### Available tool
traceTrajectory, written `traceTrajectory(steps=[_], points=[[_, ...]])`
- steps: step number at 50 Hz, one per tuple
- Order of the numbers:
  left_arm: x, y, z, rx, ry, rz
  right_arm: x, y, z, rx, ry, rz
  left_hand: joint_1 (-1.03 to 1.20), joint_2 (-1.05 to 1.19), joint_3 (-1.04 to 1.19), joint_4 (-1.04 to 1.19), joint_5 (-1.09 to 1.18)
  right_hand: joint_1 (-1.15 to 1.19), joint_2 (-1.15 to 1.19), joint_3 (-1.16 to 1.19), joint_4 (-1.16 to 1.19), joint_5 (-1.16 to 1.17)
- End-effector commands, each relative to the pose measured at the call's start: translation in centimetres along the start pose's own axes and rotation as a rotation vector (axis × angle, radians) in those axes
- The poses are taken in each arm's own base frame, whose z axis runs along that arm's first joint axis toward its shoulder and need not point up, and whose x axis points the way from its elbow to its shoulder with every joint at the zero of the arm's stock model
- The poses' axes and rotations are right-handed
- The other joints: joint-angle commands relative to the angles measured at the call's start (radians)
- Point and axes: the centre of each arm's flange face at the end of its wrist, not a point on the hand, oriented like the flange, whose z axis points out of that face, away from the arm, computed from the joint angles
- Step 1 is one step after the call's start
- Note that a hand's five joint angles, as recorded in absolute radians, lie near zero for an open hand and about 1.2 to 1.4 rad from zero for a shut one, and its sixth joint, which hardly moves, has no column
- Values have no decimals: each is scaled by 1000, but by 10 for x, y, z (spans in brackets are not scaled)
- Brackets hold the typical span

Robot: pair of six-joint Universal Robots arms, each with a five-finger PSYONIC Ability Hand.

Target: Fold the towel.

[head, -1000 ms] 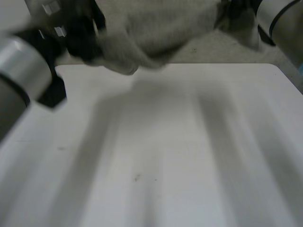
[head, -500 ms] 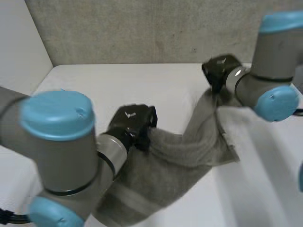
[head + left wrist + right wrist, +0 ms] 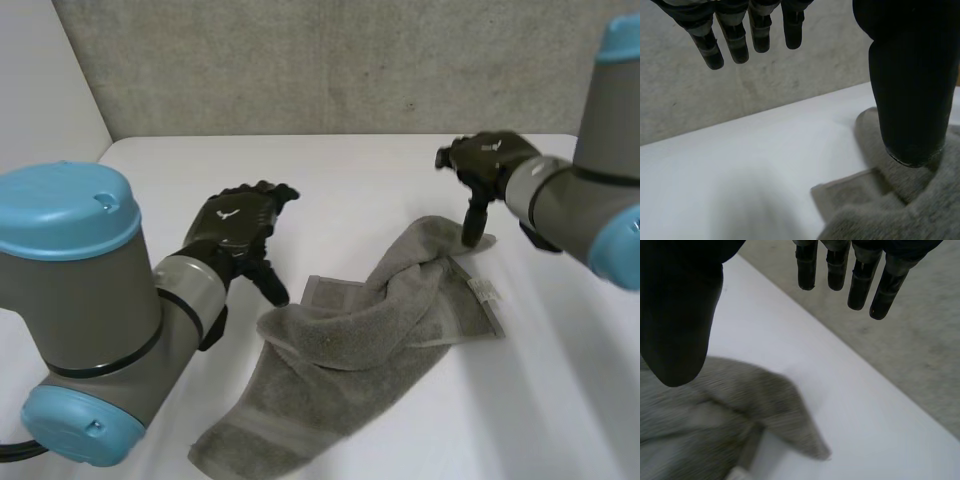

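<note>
A grey towel (image 3: 370, 320) lies bunched in a loose diagonal strip on the white table (image 3: 350, 170), one end near the front, the other folded over at the right. My left hand (image 3: 235, 225) hovers open just left of the towel's middle, its thumb above the cloth (image 3: 875, 210) and its fingers (image 3: 740, 35) straight. My right hand (image 3: 485, 160) is open above the towel's far right corner (image 3: 715, 410), thumb pointing down near it, fingers (image 3: 860, 275) spread with nothing between them.
A grey wall (image 3: 330, 60) runs along the table's far edge. A white panel (image 3: 40, 100) stands at the far left. Bare table surface lies beyond the towel and to its right.
Both hands have opened and let go of the towel. The cloth, held up a second ago, has dropped and now rests on the table.
</note>
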Motion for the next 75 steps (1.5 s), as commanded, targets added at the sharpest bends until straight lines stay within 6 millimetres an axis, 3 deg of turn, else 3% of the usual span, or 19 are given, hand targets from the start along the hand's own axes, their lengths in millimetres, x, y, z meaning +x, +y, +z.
traceTrajectory(steps=[1, 4, 7, 9, 23, 35, 38, 40, 41, 42, 49, 51, 57, 63, 75], points=[[-25, 13, 2, -54, -73, -11, -12, 38, -20, -31, -56, -1, 23, 29, 28, 28, 15, 111, 100, 104, 89, 117], [-37, 19, 4, -77, -104, -18, -13, 56, -24, -52, -50, -3, 26, 32, 31, 31, 18, 232, 221, 225, 210, 238], [-47, 24, 5, -95, -133, -25, -16, 63, -26, -56, -53, -1, 29, 35, 34, 34, 21, 238, 228, 231, 216, 244], [-54, 29, 6, -112, -153, -31, -22, 78, -28, -69, -64, 3, 32, 38, 37, 37, 24, 244, 233, 237, 222, 250], [-62, 44, 9, -132, -172, -38, -35, 130, -14, -55, -61, 13, 23, 29, 28, 28, 15, 341, 330, 334, 319, 347], [-72, 50, 8, -147, -203, -48, -44, 153, -2, -50, -71, -2, 17, 23, 22, 22, 9, 344, 333, 337, 322, 350], [-72, 50, 7, -147, -203, -48, -44, 156, 0, -56, -69, -11, 15, 20, 19, 19, 6, 506, 495, 498, 483, 511], [-72, 50, 7, -147, -203, -48, -42, 154, 3, -33, -57, -17, 15, 20, 19, 19, 6, 955, 944, 948, 933, 961], [-72, 50, 7, -147, -203, -48, -42, 154, 3, -33, -57, -17, 15, 20, 19, 19, 6, 958, 947, 951, 935, 963], [-72, 52, 7, -152, -203, -48, -40, 151, 3, -11, -46, -20, 15, 20, 19, 19, 6, 1154, 1143, 1147, 1132, 1160], [-68, 56, 3, -169, -177, -48, -19, 121, -4, 89, 33, -25, 26, 32, 31, 31, 18, 1156, 1145, 1149, 1134, 1162], [-66, 58, 3, -175, -159, -50, -11, 101, -14, 147, 62, -31, 32, 38, 37, 37, 24, 1156, 1145, 1149, 1134, 1162], [-56, 61, 0, -192, -78, -54, -1, 77, -32, 222, 102, -33, 32, 38, 37, 37, 24, 1156, 1145, 1149, 1134, 1162], [-50, 64, -1, -198, -52, -55, 10, 62, -47, 275, 139, -1, 29, 35, 34, 34, 21, 1156, 1145, 1149, 1134, 1162], [-32, 70, 4, -211, 66, -143, 55, 26, -85, 385, 270, 53, 35, 41, 40, 40, 27, 1156, 1145, 1149, 1134, 1162]])
